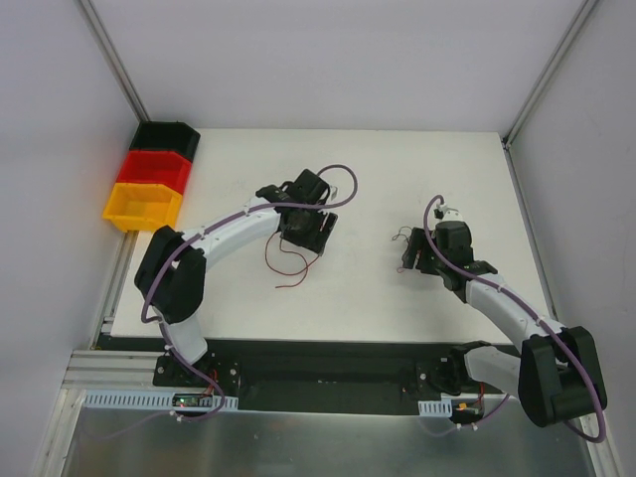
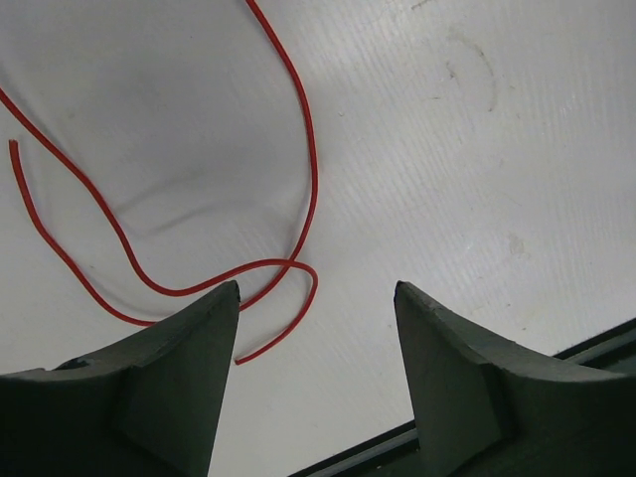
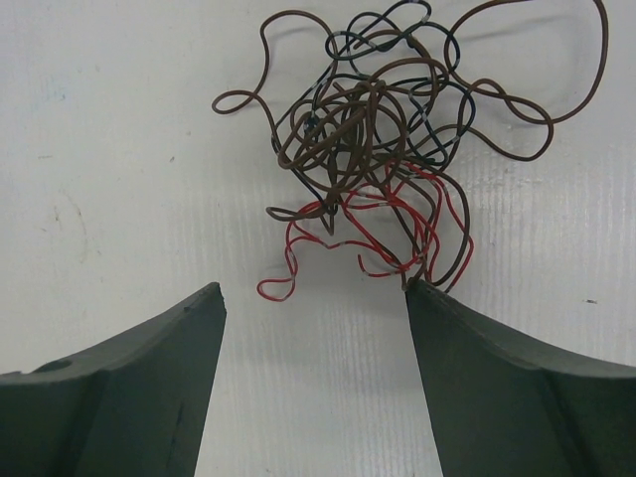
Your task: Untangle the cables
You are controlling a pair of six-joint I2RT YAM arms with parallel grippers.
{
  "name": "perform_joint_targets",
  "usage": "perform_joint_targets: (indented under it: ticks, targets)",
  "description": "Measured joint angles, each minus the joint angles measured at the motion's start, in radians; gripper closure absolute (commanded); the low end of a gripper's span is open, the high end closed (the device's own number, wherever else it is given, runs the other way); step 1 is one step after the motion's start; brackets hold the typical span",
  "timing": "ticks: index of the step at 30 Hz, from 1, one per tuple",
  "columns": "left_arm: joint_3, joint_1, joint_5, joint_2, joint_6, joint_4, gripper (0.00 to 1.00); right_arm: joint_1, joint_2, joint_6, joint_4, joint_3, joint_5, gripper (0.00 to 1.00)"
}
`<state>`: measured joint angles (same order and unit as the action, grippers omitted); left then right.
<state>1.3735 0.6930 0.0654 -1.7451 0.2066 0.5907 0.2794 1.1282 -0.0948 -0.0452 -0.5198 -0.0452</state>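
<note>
1. The left pincer (image 2: pixel 318 288), fingers spread, hovers over a thin loose red wire (image 2: pixel 310 169) lying on the white worktop (image 2: pixel 477 149).
2. The right pincer (image 3: pixel 313 288), also spread, faces a tangle of thin brown, black and red wires (image 3: pixel 378 129) just beyond its fingertips.

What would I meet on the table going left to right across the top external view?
A stack of yellow, red and black plastic bins → loose thin red wire → tangled clump of thin brown, black and red wires.
</note>
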Motion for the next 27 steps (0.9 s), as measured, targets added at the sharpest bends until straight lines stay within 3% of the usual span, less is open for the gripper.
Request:
perform_joint_targets:
  ticks: [3, 8, 13, 18, 27]
  targets:
    - [0.000, 0.014, -0.023, -0.032, 0.024, 0.000, 0.47, 0.000, 0.000, 0.000, 0.003, 0.000, 0.001, 0.24]
    - [-0.050, 0.042, -0.077, -0.052, 0.110, -0.001, 0.40, 0.000, 0.000, 0.000, 0.004, 0.000, 0.000, 0.24]
    - [-0.112, 0.068, -0.096, -0.052, 0.153, -0.010, 0.48, 0.000, 0.000, 0.000, 0.004, 0.000, 0.000, 0.24]
    - [-0.118, 0.071, -0.092, -0.054, 0.170, -0.026, 0.39, 0.000, 0.000, 0.000, 0.004, 0.000, 0.000, 0.24]
    - [-0.067, 0.006, -0.023, -0.160, 0.171, -0.082, 0.60, 0.000, 0.000, 0.000, 0.004, 0.000, 0.000, 0.24]
